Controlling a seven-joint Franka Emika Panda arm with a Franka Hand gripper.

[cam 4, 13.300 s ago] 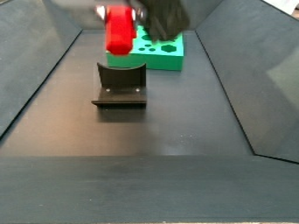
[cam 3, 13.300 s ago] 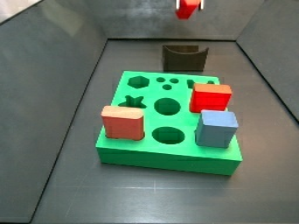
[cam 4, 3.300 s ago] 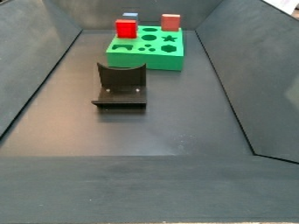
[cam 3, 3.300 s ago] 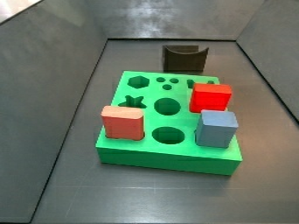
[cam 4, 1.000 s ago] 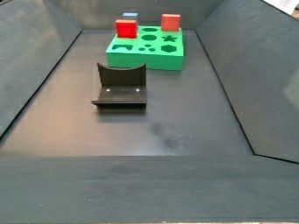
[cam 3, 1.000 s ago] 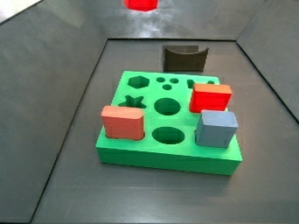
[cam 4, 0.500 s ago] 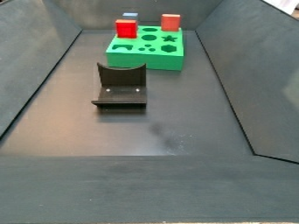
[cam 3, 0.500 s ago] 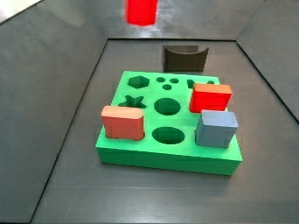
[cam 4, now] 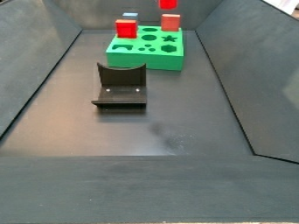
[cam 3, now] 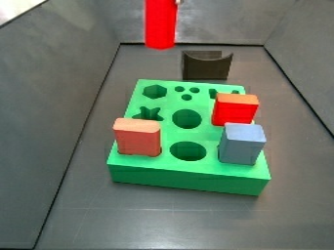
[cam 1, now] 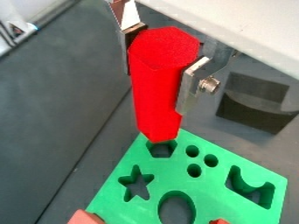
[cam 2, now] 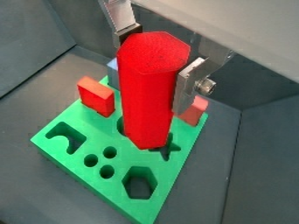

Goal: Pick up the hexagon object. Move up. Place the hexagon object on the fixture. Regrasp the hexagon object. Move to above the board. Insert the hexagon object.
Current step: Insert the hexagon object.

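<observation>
The hexagon object (cam 1: pixel 156 83) is held upright, long axis vertical, clamped by the gripper (cam 1: pixel 162 54) above the board (cam 1: pixel 251 192). In a side view its top (cam 3: pixel 159 23) is cut off at the upper edge.

Hand (cam 1: pixel 160 63): above the board (cam 3: pixel 177 156), gripping the hexagon object (cam 3: pixel 159 23) upright between its fingers (cam 1: pixel 194 77), over the board's 11 o'clock corner. Fixture (cam 3: pixel 205 65): on the floor at 12 o'clock of the board, apart. Three cubes stand on the board: at 2 (cam 3: pixel 236 107), 4 (cam 3: pixel 243 143) and 8 o'clock (cam 3: pixel 137 137).
</observation>
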